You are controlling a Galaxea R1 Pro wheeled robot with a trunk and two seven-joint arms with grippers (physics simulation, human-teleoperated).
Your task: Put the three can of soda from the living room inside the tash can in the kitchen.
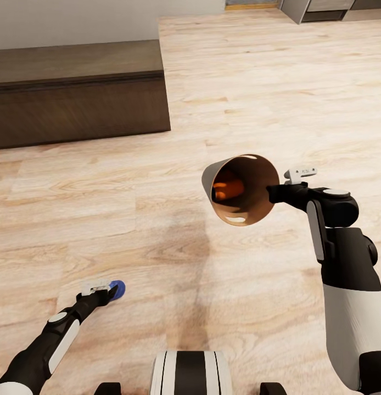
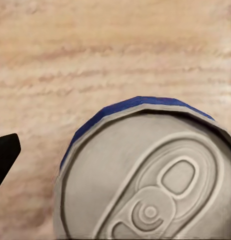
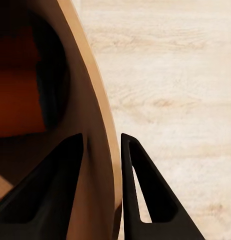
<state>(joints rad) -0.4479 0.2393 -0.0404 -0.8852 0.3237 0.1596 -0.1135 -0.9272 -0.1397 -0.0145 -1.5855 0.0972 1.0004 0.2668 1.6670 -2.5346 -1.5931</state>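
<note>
The right tool (image 1: 272, 192) clamps the rim of the tilted tash can (image 1: 242, 189), an orange can (image 1: 228, 186) inside. The left tool (image 1: 105, 293) reaches for the blue can (image 1: 117, 289) on the floor (image 1: 240, 82).

Light was bright, warm and even across the pale wooden floor (image 1: 223, 88), with only a soft, diffuse shadow spreading on the boards below the trash can (image 1: 242, 189) held by the right hand (image 1: 273, 193). The can's coppery inside darkened toward its depth, an orange glow showing there. In the left wrist view the soda can (image 2: 155, 180) top was slightly soft and the floor grain beyond it blurred; no glare appeared.
</note>
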